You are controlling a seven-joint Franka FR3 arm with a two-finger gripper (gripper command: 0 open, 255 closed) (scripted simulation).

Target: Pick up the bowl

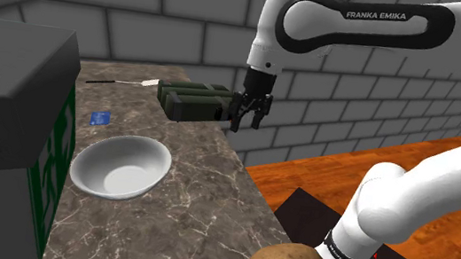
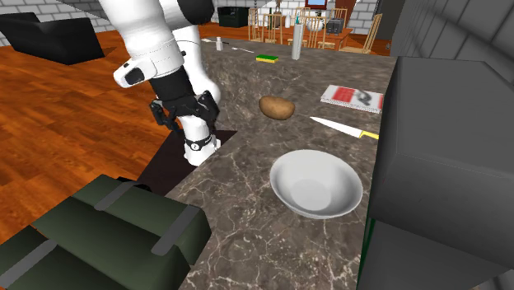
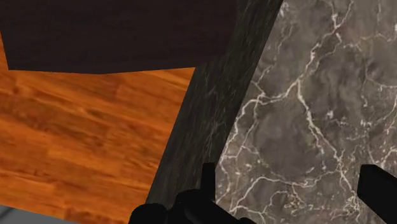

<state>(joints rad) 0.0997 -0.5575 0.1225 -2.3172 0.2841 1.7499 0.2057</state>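
Note:
The bowl is wide, shallow and pale grey, and it stands empty and upright on the dark marble counter. My black gripper hangs open over the counter's edge, up and to the right of the bowl in the shoulder view and well apart from it. In the second exterior view the bowl lies to the right of the gripper. In the wrist view the gripper points down at bare marble, with its fingers spread and nothing between them.
A dark green case lies just beside the gripper. A tall dark grey box stands close to the bowl's other side. A potato, a knife, a booklet and a sponge lie along the counter. Wood floor lies below the edge.

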